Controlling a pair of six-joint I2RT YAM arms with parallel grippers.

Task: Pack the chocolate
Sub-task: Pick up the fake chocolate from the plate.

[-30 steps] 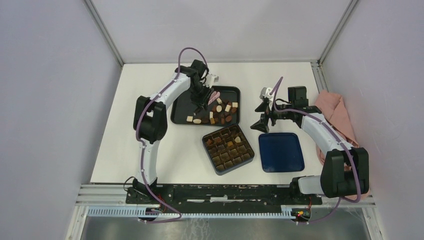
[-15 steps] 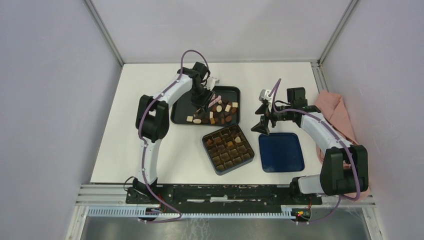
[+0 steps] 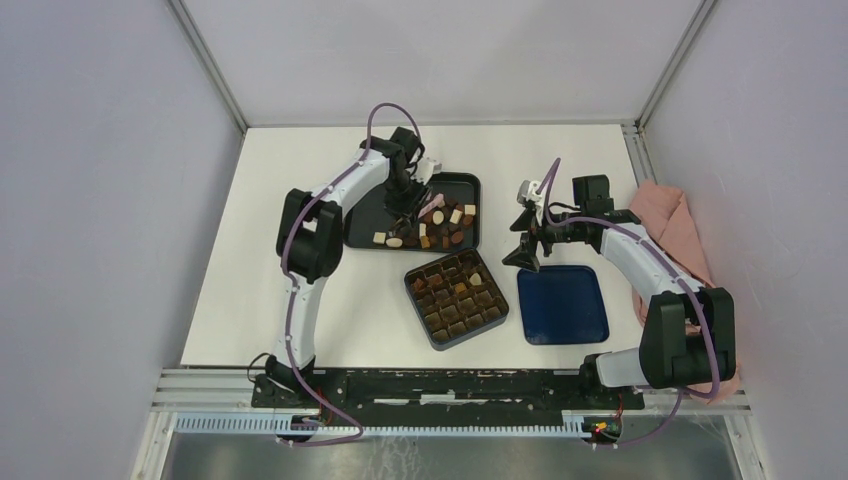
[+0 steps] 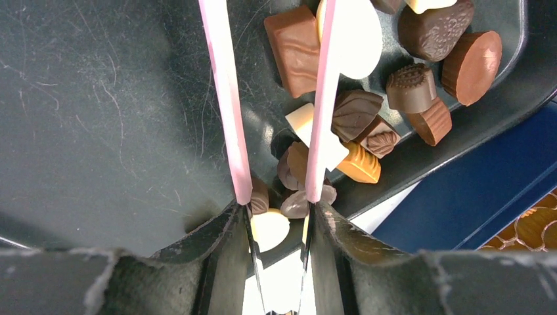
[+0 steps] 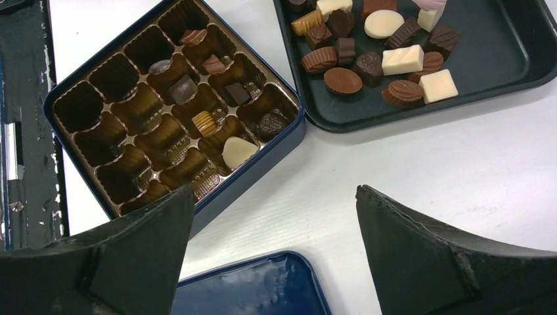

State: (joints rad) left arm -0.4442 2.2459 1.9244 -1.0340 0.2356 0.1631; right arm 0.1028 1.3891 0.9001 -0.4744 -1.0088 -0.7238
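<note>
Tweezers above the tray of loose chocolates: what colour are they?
The tweezers are pale pink. The left wrist view shows both prongs best.

One black tray (image 5: 499, 46) at twelve o'clock holds roughly twenty loose chocolates (image 5: 384, 24). One sixteen-compartment box (image 5: 256, 172) at centre holds about eight more. One blue lid (image 3: 562, 305) and one pink cloth (image 3: 672, 225) lie at three o'clock. There is one pair of pink tweezers (image 4: 226, 98).

Pink tweezers (image 4: 226, 98) run off the left wrist view's top edge with their tips unseen, the blue lid (image 5: 259, 289) is cropped by the right wrist view's bottom edge, and from overhead the chocolate (image 3: 455, 237) seems too small to sort by shape.
</note>
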